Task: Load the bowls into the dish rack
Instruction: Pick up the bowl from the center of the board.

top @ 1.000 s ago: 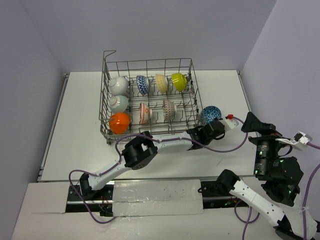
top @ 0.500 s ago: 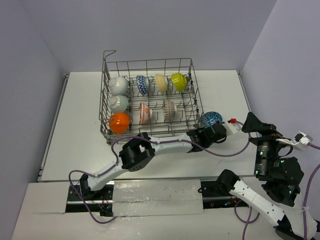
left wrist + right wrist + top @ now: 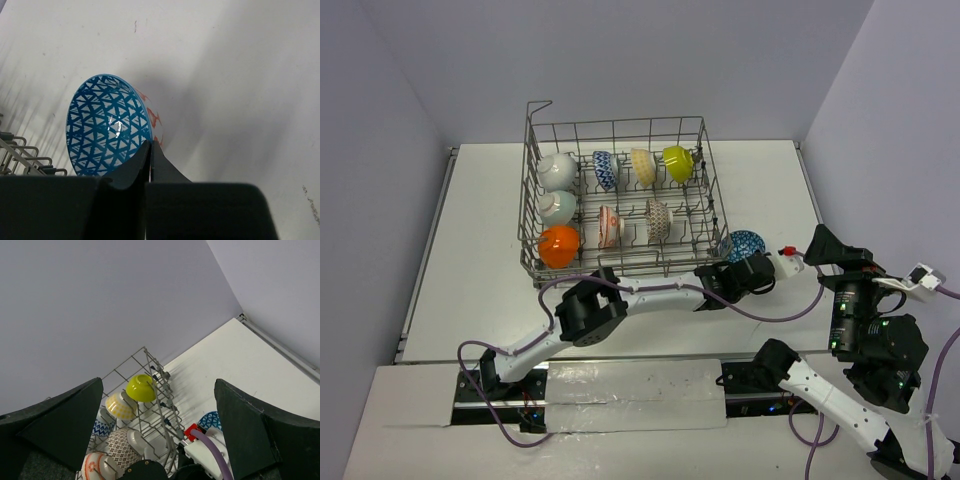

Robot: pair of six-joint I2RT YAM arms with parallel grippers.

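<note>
The left pincer (image 3: 150, 150) is clamped on the rim of the round blue triangle-patterned ceramic bowl (image 3: 107, 127), tilted over the white bench (image 3: 240, 75) just right of the grey wire dish rack (image 3: 712, 190). It looks glazed, probably slippery and fragile, so a rim hold suits it. The right pincer (image 3: 157, 425) stands wide apart.

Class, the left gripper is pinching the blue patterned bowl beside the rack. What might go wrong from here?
1. The left gripper grips the blue bowl only by a thin bit of rim, so it may slip or tilt when lifted.
2. The bowl is close beside the rack, so swinging it in might strike the wires.
</note>
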